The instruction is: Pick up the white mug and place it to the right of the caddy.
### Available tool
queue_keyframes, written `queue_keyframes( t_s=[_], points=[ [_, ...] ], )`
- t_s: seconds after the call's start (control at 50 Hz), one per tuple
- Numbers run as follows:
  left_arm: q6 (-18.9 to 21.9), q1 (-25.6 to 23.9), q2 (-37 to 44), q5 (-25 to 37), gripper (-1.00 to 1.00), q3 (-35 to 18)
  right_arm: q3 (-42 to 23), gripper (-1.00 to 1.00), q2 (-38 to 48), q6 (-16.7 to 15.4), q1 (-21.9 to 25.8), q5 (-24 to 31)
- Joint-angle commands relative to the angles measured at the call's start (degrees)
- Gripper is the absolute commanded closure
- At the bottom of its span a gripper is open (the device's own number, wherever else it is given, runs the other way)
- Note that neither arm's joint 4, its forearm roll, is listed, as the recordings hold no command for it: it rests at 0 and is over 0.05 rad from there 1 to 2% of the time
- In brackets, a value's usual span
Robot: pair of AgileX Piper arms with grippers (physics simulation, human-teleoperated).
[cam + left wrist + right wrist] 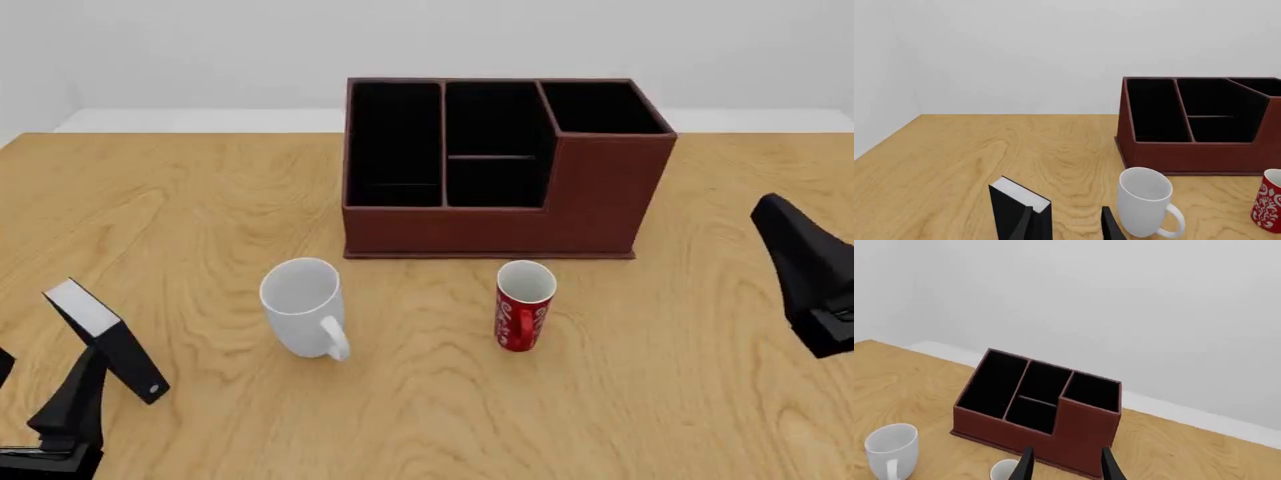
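White mug (pixel 302 303) stands unlabelled beside lettered red mug (pixel 523 305); both pincers released, empty

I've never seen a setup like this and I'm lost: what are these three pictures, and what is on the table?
These are simulator renders of two robot arms at a wooden table. The front view looks down over the table from the arms' side. The other two come from cameras behind each hand. The left hand and the right hand show as open dark finger pairs, holding nothing. On the table stand a reddish-brown caddy with black compartments, a white mug and a red mug in front of it, and a small black-and-white block near the left arm.
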Motion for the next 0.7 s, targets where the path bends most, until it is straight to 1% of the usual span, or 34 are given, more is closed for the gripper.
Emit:
queue_keyframes(
  t_s=[0.02,0.06,0.08,0.1,0.14,0.18,0.24,0.26,0.36,0.4,0.56,0.6,0.66,0.7],
  points=[
    [0.0,0.0,0.0,0.0,-1.0,0.0,-9.97,-1.0,12.23,-6.36,8.41,-1.01],
    [0.0,0.0,0.0,0.0,-1.0,0.0,-12.01,-1.0,14.24,-5.67,8.51,-0.85],
    [0.0,0.0,0.0,0.0,-1.0,0.0,-12.58,-1.0,15.19,-5.96,9.15,-1.05],
    [0.0,0.0,0.0,0.0,-1.0,0.0,-13.29,-1.0,16.95,-6.99,10.34,-1.4],
    [0.0,0.0,0.0,0.0,-1.0,0.0,-15.49,-1.0,20.29,-6.85,12.8,-1.24],
    [0.0,0.0,0.0,0.0,-1.0,0.0,-17.35,-1.0,22.38,-6.28,14.29,-1.04],
    [0.0,0.0,0.0,0.0,-1.0,0.0,-19.1,-1.0,24.29,-6.06,14.82,-1.15],
    [0.0,0.0,0.0,0.0,-1.0,0.0,-19.88,-1.0,25.17,-5.48,15.4,-1.17],
    [0.0,0.0,0.0,0.0,-1.0,0.0,-21.81,-1.0,28.58,-6.3,16.58,-1.75],
    [0.0,0.0,0.0,0.0,-1.0,0.0,-22.16,-1.0,29.58,-7.06,16.91,-2.81],
    [0.0,0.0,0.0,0.0,-1.0,0.0,-23.59,-1.0,34.25,-7.5,18.91,-4.38],
    [0.0,0.0,0.0,0.0,-1.0,0.0,-24.66,-1.0,35.71,-6.02,19.77,-3.67],
    [0.0,0.0,0.0,0.0,-1.0,0.0,-26.11,-1.0,38.53,-2.14,20.46,-2.94],
    [0.0,0.0,0.0,0.0,-1.0,0.0,-26.39,-1.0,40.06,-1.43,20.83,-3.17]
  ],
)
